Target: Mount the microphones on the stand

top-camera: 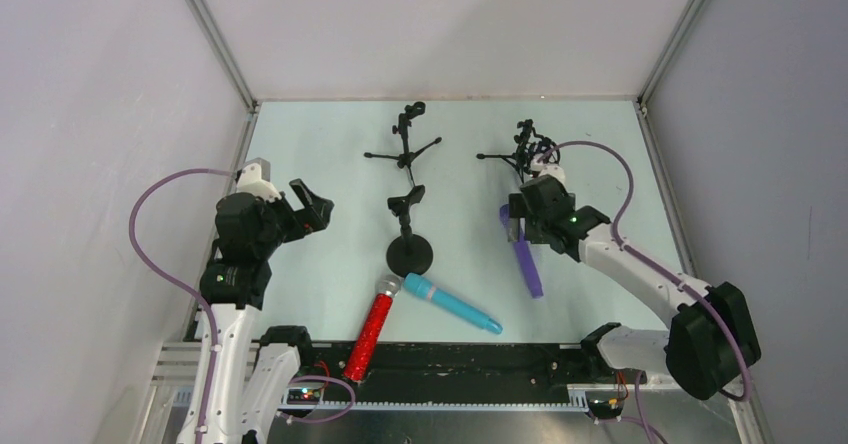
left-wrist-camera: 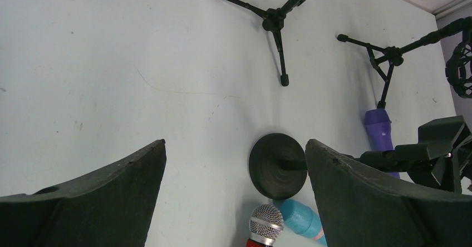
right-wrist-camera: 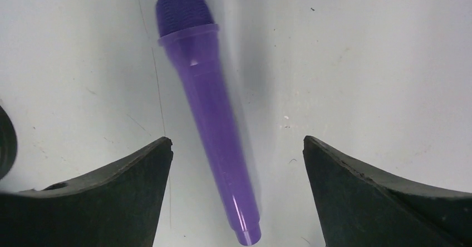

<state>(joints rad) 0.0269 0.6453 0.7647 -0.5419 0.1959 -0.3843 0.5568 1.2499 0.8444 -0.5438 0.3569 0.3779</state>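
Slippage worries me: my right fingers, open, hover above the purple microphone lying flat on the desk near the right tripod stand. An off-centre squeeze could roll it away. Meanwhile my left fingers hang open, empty.

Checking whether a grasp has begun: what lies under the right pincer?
The purple microphone lies flat on the table, below the open fingers of the right pincer, touching neither. In the top view the pincer covers part of its head end.
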